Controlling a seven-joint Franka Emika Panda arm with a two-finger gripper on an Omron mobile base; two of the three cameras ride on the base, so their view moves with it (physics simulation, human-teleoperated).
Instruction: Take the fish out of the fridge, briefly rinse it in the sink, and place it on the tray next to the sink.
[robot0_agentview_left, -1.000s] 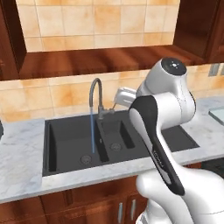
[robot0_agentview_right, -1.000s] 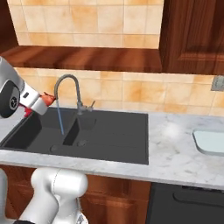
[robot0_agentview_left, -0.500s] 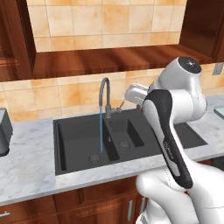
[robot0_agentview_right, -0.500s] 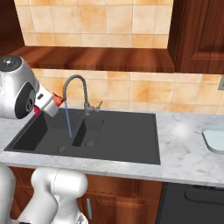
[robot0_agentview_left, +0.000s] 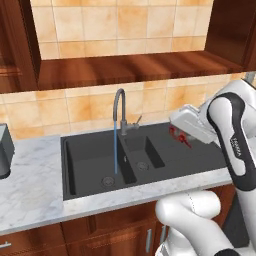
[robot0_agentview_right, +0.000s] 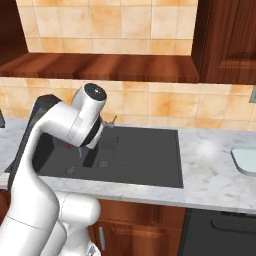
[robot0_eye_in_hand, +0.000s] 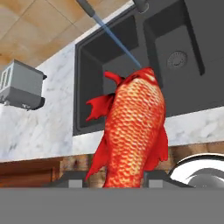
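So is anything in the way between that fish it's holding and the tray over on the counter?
Nothing visible blocks it. The fish hangs in the gripper above the sink, and only bare marble counter lies before the tray.

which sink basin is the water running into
The bigger basin, the one farther from the gripper holding the fish. The blue stream from the faucet falls into it near its drain; the smaller basin stays out of the stream.

Red-orange scaled fish (robot0_eye_in_hand: 133, 131); dark grey sink (robot0_agentview_left: 90, 160)
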